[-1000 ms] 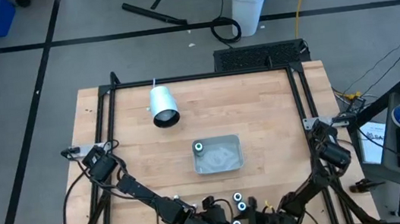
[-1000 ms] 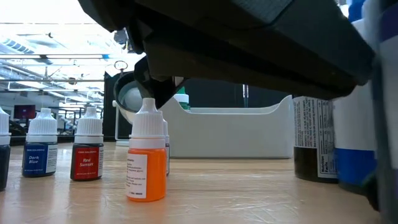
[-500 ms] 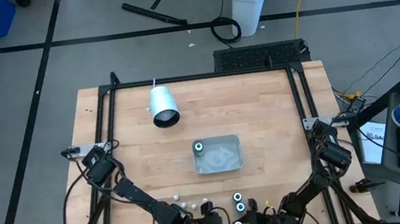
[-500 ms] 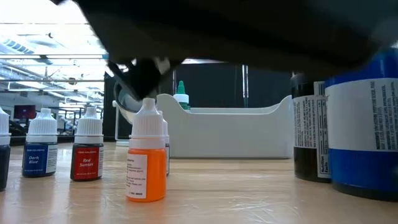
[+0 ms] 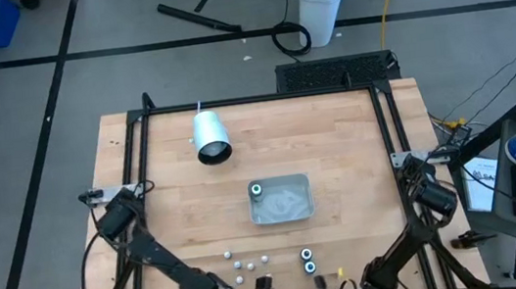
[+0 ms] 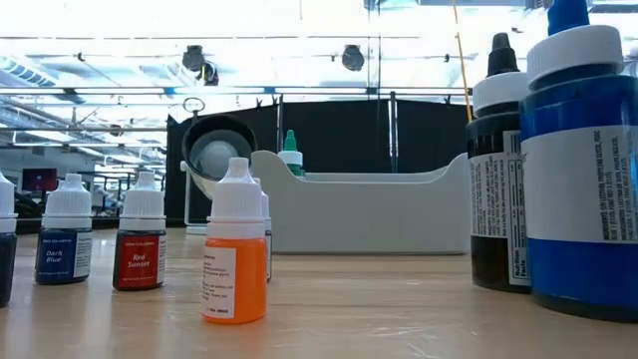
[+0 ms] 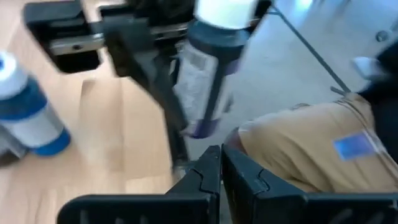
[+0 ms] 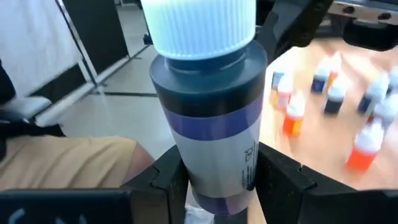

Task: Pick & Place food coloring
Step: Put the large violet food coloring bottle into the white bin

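Right pincer (image 8: pixel 217 180): we find it clamped on a dark, white-capped food coloring bottle (image 8: pixel 208 106) at the table's near edge. Left pincer (image 7: pixel 221 171): fingers pressed together, holding nothing. Small bottles (image 5: pixel 248 260) and two wider ones (image 5: pixel 308 261) stand near that edge; one green-capped bottle (image 5: pixel 256 191) sits inside the grey tray (image 5: pixel 291 214).

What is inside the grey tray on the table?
The grey tray holds one green-capped food coloring bottle in a corner. The low view hides its floor behind the wall.
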Controlling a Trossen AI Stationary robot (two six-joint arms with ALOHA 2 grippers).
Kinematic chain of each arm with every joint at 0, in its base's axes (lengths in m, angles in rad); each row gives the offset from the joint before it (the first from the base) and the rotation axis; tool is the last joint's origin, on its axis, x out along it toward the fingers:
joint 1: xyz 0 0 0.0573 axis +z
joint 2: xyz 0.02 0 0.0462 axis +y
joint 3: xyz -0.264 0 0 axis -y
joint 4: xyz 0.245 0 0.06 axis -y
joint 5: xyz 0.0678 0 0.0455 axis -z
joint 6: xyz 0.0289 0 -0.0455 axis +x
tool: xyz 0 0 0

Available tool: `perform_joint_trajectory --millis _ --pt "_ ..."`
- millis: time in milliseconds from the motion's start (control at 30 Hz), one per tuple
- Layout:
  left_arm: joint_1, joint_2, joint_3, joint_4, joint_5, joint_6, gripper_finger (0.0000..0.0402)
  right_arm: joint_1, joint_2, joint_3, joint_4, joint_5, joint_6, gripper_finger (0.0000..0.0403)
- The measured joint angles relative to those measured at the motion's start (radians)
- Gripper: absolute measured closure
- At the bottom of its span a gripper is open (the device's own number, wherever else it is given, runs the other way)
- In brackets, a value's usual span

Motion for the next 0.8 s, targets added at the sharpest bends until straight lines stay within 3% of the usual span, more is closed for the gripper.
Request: perform_joint_trajectory --millis 100,300,500,667,800 --pt "-0.036 -0.067 0.0 -0.047 -0.023 0.068 0.0382 -0.001 -0.061 0.035 -0.137 0.003 -0.032 0.0257" --pt "-0.128 -0.16 0.0 -0.244 -0.213 0.123 0.0382 -0.014 -0.238 0.04 -0.387 0.055 -0.044 0.0261" --pt "-0.185 -0.187 0.001 -0.316 -0.403 0.164 0.0382 -0.072 -0.43 0.042 -0.6 0.083 -0.073 0.026" --pt "-0.176 -0.187 0.0 -0.263 -0.606 0.285 0.0382 -0.134 -0.446 0.042 -0.632 0.016 -0.114 0.026" --pt "-0.142 -0.187 0.0 -0.192 -0.654 0.383 0.0368 -0.164 -0.407 0.04 -0.625 -0.025 -0.127 0.026"
